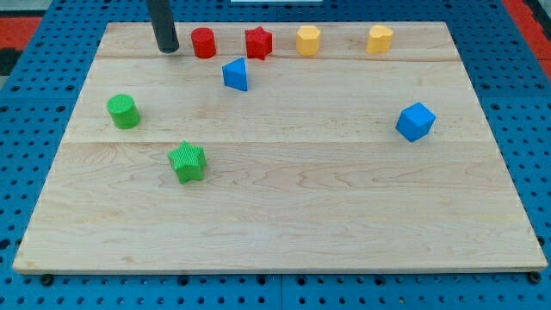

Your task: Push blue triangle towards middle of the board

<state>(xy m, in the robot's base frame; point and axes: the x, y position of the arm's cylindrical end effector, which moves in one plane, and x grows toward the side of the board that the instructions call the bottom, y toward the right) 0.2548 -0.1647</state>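
Note:
The blue triangle (235, 75) lies on the wooden board (284, 207) near the view's top, left of centre. My tip (168, 50) stands at the top left of the board, up and to the left of the blue triangle and just left of the red cylinder (203, 43). The tip touches no block.
A red star (258, 42) and two yellow blocks (307, 40) (380, 39) line the top edge. A green cylinder (123, 111) and a green star (187, 162) sit at the left. A blue cube (415, 121) sits at the right.

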